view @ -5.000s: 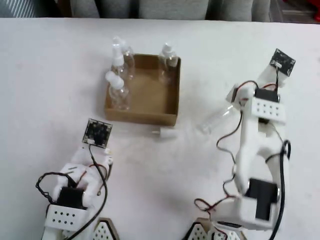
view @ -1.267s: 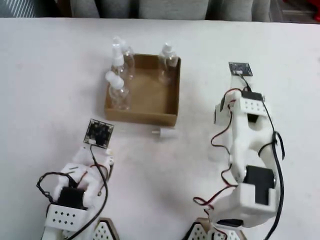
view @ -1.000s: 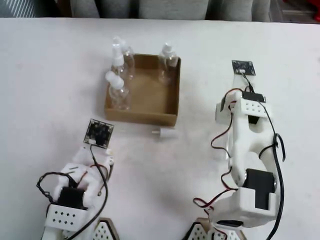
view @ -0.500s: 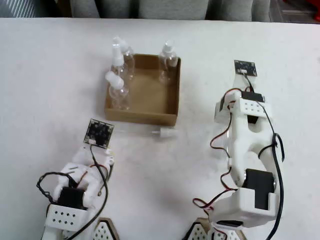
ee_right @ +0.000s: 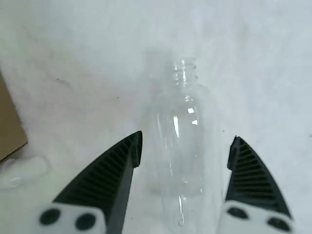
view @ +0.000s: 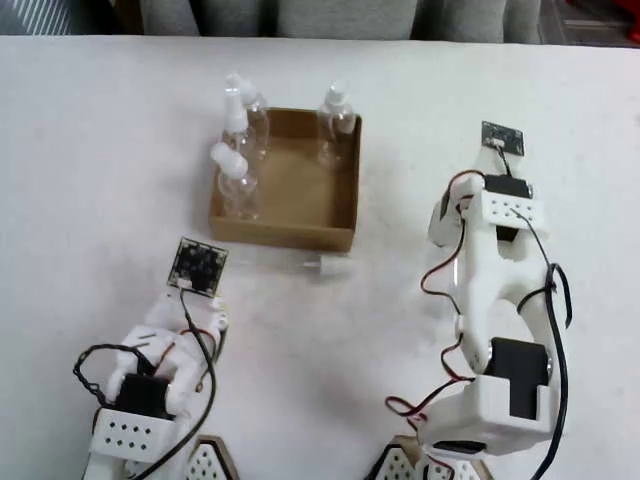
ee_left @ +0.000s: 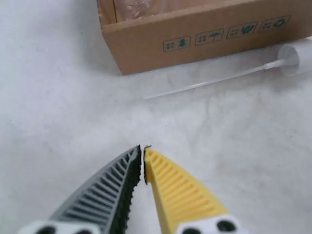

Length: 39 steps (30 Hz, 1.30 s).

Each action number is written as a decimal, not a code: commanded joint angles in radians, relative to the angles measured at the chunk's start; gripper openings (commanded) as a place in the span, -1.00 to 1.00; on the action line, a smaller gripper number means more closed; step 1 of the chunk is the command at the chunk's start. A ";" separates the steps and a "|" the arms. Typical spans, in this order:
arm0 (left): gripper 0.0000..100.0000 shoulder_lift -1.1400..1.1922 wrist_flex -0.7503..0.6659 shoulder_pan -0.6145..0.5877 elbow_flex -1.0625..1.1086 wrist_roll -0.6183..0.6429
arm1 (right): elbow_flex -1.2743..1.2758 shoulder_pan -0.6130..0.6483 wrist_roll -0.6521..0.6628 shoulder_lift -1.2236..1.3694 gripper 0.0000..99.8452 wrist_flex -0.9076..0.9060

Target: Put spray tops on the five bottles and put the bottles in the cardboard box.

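The right arm's fingers [ee_right: 112, 180] are spread, one on each side of the uncapped bottle [ee_right: 181, 131], with a gap at both sides. The bottle lies on the bench [ee_right: 73, 58], long axis in line with the fingers, neck pointing away. The left arm's fingers [ee_left: 175, 190] are pressed together, empty, and aimed towards the spray top [ee_left: 293, 57], which lies just beside the cardboard box [ee_left: 195, 31]; this arm is the nearer one. Capped bottles [view: 238, 190] stand upright in the box

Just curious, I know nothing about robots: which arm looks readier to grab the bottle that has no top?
Right, probably. The right gripper is open with the uncapped bottle between its fingers; the left gripper is shut, near the cardboard box and loose spray top.
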<state>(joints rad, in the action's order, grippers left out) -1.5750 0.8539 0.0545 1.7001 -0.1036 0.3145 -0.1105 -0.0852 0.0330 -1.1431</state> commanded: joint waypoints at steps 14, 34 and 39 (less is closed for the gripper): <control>-0.96 -0.013 -0.018 0.010 0.000 -0.006 | -0.373 -0.015 0.020 0.294 -0.53 -0.180; -0.96 -0.013 -0.018 0.010 0.000 -0.006 | -0.382 -0.016 0.106 0.363 -0.92 -0.145; -0.96 -0.013 -0.017 0.010 0.000 -0.006 | -0.382 -0.016 0.107 0.355 -0.97 -0.148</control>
<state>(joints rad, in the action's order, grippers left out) -1.5750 0.8539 0.0545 1.7001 -0.1036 -0.0445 -0.1274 0.0100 0.3936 -1.3073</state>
